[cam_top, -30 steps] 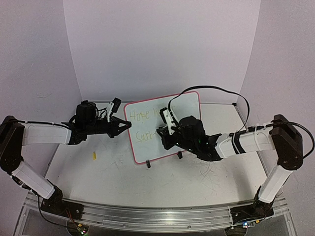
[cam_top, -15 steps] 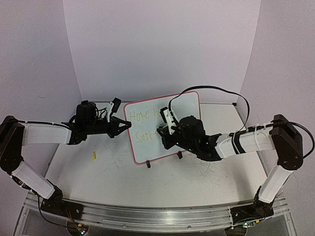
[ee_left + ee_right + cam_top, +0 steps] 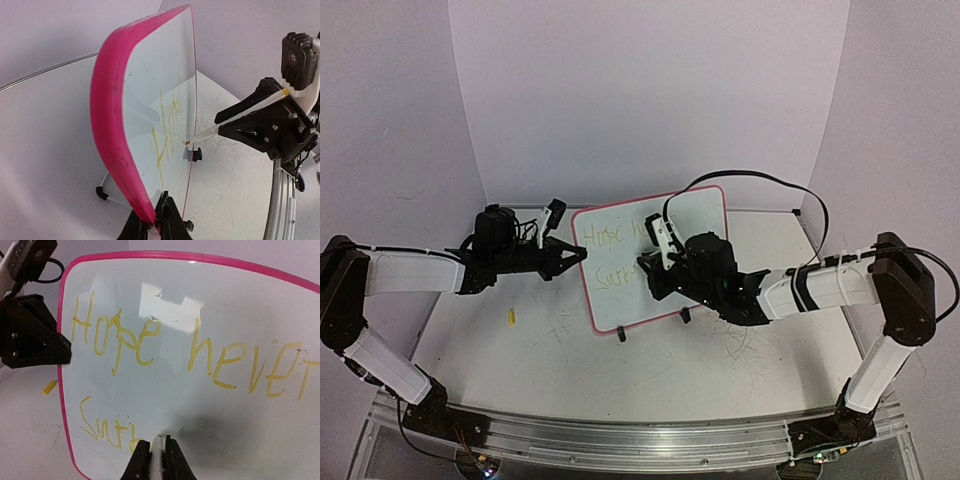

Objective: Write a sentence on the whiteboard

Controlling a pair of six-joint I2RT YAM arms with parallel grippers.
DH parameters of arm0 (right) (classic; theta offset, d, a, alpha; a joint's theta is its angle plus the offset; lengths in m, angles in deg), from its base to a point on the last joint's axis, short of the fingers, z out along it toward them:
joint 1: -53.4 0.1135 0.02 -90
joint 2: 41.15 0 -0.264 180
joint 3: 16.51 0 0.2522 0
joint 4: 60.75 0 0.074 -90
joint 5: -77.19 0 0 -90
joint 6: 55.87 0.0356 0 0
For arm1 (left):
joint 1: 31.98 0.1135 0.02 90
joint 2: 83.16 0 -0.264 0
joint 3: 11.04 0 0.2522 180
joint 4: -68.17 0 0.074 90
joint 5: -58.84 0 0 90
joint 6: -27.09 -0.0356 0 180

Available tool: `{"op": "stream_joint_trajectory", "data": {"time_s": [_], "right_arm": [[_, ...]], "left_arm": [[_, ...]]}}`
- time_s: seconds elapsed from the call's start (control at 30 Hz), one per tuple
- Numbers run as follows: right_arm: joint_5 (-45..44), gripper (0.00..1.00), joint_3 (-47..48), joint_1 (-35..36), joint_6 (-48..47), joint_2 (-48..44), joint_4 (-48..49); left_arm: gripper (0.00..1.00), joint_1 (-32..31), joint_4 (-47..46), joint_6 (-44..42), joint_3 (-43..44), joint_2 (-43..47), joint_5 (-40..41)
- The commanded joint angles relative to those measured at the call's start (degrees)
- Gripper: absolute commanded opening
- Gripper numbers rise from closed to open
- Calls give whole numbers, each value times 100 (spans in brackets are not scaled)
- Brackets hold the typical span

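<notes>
I'm mid 2nd line of the sentence (image 3: 194, 347): L gripper (image 3: 156, 222) pinches whiteboard (image 3: 690, 215) edge, R gripper (image 3: 157, 460) clamps marker (image 3: 240, 116); nxt stroke prob needs light tip contact.

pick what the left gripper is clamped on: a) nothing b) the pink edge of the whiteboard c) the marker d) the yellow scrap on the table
b: the left gripper is shut on the pink frame of the whiteboard, while the marker sits in the right gripper.
</notes>
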Motion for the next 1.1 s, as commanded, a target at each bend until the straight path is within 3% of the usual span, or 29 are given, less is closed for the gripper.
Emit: {"op": "stream_joint_trajectory", "data": {"time_s": [0.0, 1.07], "right_arm": [[-203, 0, 359, -92, 25, 63, 204], [-32, 0, -245, -6, 440, 109, -38]], "left_arm": [[0, 32, 342, -745, 139, -60, 643], [0, 9, 346, -749, 129, -31, 633]]}}
